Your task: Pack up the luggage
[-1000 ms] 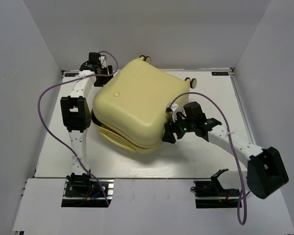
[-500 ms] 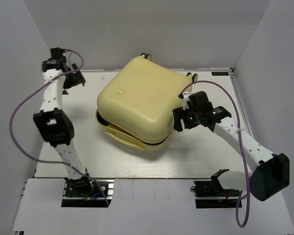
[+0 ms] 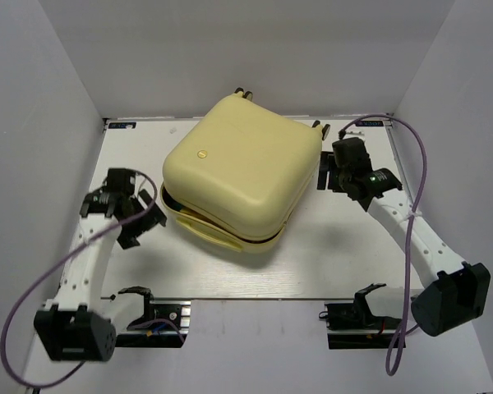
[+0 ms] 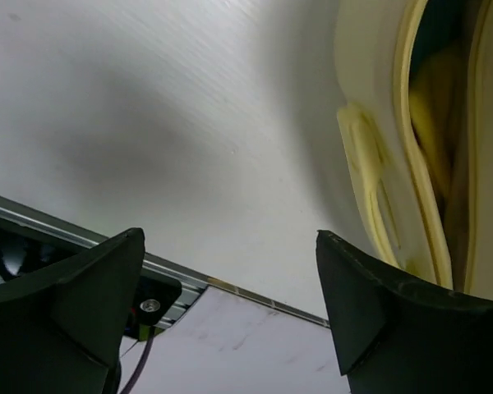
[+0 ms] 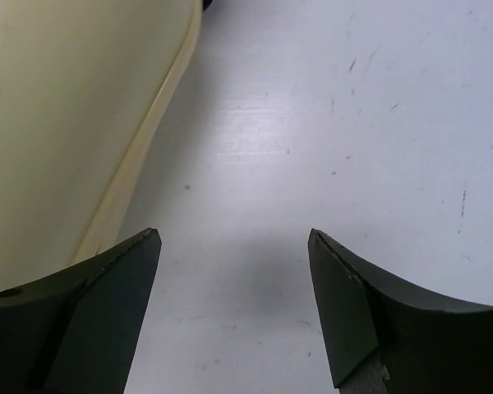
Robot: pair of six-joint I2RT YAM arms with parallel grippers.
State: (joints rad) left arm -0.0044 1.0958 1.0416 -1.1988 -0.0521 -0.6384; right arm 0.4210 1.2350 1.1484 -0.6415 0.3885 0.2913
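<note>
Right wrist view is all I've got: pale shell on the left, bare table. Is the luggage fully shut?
Observer: No. The luggage is ajar along the side facing the left arm, with a yellow item showing in the gap.
Operator: Left gripper on it?
Observer: No. The left gripper hangs open beside that gap, with nothing between its fingers.
</note>
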